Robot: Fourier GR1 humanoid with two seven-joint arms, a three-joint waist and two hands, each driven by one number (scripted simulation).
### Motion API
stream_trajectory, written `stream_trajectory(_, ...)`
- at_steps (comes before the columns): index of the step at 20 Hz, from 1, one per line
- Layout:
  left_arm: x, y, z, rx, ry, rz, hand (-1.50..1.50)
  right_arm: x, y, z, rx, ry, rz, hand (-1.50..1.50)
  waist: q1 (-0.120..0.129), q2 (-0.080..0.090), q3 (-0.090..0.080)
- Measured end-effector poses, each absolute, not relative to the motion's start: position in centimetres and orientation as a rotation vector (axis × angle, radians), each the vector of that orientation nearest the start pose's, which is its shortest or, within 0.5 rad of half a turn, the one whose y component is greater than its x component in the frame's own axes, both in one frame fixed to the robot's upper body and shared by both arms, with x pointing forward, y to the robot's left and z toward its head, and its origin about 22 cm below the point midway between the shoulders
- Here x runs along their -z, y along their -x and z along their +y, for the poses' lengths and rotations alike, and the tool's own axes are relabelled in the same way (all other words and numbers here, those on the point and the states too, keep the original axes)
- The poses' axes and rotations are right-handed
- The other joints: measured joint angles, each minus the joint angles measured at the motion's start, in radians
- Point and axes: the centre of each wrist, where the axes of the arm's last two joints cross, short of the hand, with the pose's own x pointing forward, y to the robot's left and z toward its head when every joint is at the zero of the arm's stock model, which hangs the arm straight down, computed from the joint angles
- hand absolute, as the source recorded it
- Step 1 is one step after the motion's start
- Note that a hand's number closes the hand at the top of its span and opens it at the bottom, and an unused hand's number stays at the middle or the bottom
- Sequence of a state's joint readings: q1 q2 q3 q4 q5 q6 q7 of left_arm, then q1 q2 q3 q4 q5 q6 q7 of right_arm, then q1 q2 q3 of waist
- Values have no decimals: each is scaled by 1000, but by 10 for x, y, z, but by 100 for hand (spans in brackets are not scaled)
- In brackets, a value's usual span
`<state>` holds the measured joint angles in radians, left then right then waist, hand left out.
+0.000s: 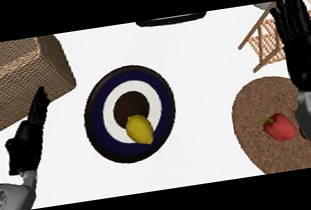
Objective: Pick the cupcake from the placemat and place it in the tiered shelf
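Observation:
No cupcake shows anywhere in the head view. The round brown placemat point(260, 111) lies at the lower right with a red bell pepper point(279, 127) on it. At the top right stands the wooden tiered shelf point(266, 40), partly covered by my right hand point(309, 61), which stretches up from the grey forearm over the shelf's edge. Whether that hand holds anything is hidden. My left hand point(29, 138) rests open at the left edge, fingers pointing up, holding nothing.
A dark plate with blue and white rings point(103, 110) sits in the middle with a yellow lemon point(139, 129) on it. A woven basket point(13, 82) fills the top left. A dark rim point(172, 19) peeks in at the top edge.

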<state>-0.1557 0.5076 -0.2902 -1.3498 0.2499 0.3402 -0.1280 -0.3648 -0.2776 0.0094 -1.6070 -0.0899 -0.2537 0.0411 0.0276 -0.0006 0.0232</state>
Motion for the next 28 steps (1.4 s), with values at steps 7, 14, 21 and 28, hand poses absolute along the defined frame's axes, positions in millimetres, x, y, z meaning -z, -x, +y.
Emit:
stream_trajectory(7,-31,-270,287,55,-317,-1623,0,-98,-299,-303,-178,114,-1788,-150,-20,-1,-18)
stream_trajectory(14,-45,-261,275,-21,-254,-1607,0,-82,-274,-389,-50,-70,-1735,-150,-29,-2,-20)
stream_trajectory(21,-56,-258,274,-45,-259,-1601,0,-140,-250,-440,-461,-85,-1669,-150,-37,-4,-23)
stream_trajectory(28,-57,-257,276,-46,-265,-1601,0,-211,-240,-421,-942,155,-1490,-150,-43,-6,-25)
